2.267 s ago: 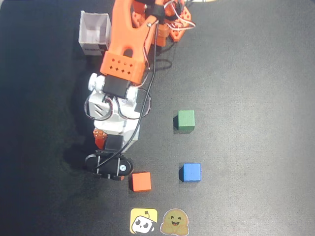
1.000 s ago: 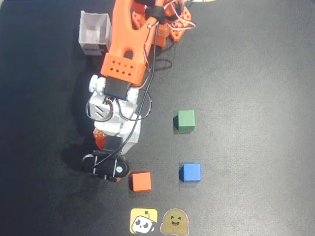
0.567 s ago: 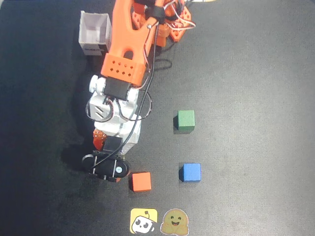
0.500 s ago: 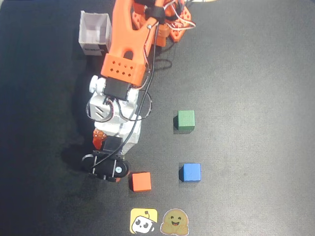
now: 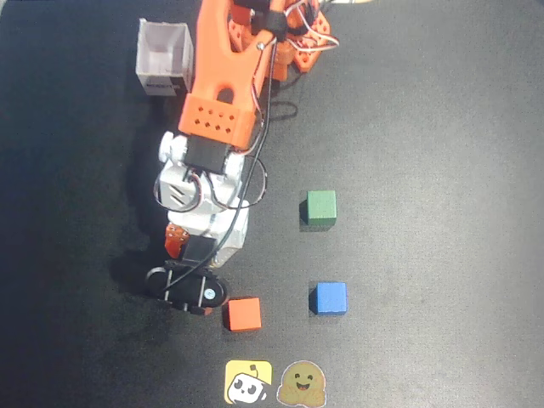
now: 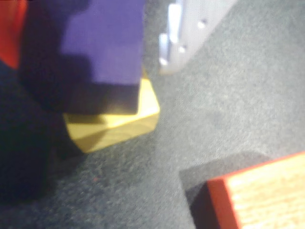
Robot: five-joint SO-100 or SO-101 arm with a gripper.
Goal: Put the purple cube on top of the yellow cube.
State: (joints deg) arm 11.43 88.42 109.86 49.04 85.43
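In the wrist view the purple cube [image 6: 107, 52] rests on top of the yellow cube [image 6: 119, 124]; the yellow cube's edge sticks out below and to the right. My gripper [image 6: 95, 43] straddles the purple cube. The white finger [image 6: 178, 43] stands apart from the cube's right face, with mat showing between them. The orange finger [image 6: 9, 33] is at the far left, with dark shadow between it and the cube. In the overhead view the gripper [image 5: 185, 287] is low over the mat and hides both cubes.
An orange cube [image 5: 243, 314] lies just right of the gripper and also shows in the wrist view [image 6: 262, 195]. A blue cube [image 5: 328, 298] and a green cube [image 5: 321, 207] lie further right. A white open box [image 5: 164, 58] stands by the arm's base. Two stickers [image 5: 248, 382] lie at the front edge.
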